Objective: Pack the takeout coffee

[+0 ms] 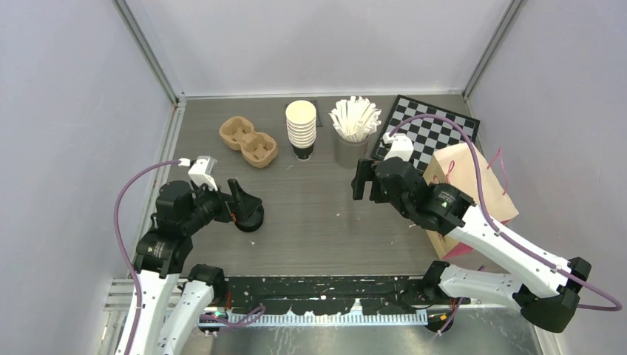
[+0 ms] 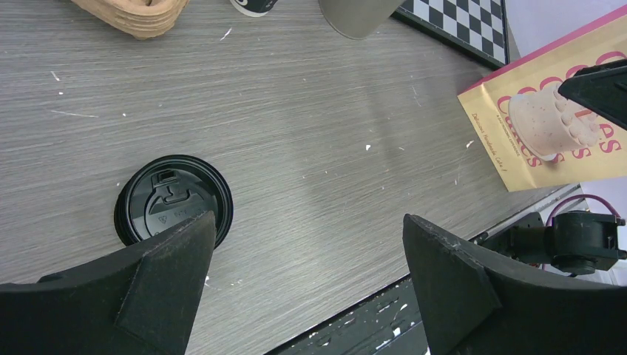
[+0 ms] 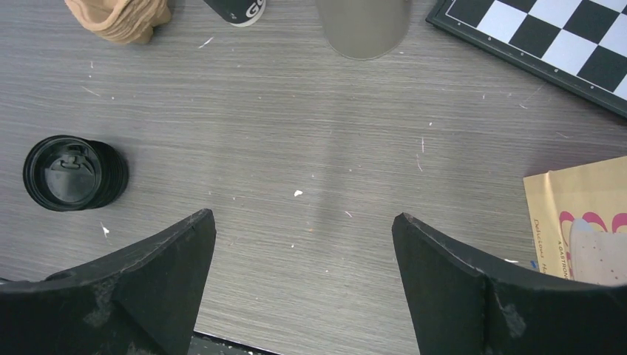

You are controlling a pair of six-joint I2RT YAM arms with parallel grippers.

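Black stacked lids [image 2: 174, 201] lay just beside the left gripper [image 2: 307, 217] — we saw it and the right gripper [image 3: 303, 214] gaping wide, both empty.

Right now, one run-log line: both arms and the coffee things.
left fingers open, empty, beside lid stack | right fingers open, empty, over table | cup stack lidless | no capped cup in view

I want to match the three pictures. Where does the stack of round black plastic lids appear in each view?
Top external: the stack of round black plastic lids is left of centre, in the lower half.
Left wrist: the stack is at the lower left.
Right wrist: the stack is at the left edge, mid-height.
Shared landmark: the black-and-white chessboard, upper right in every view.
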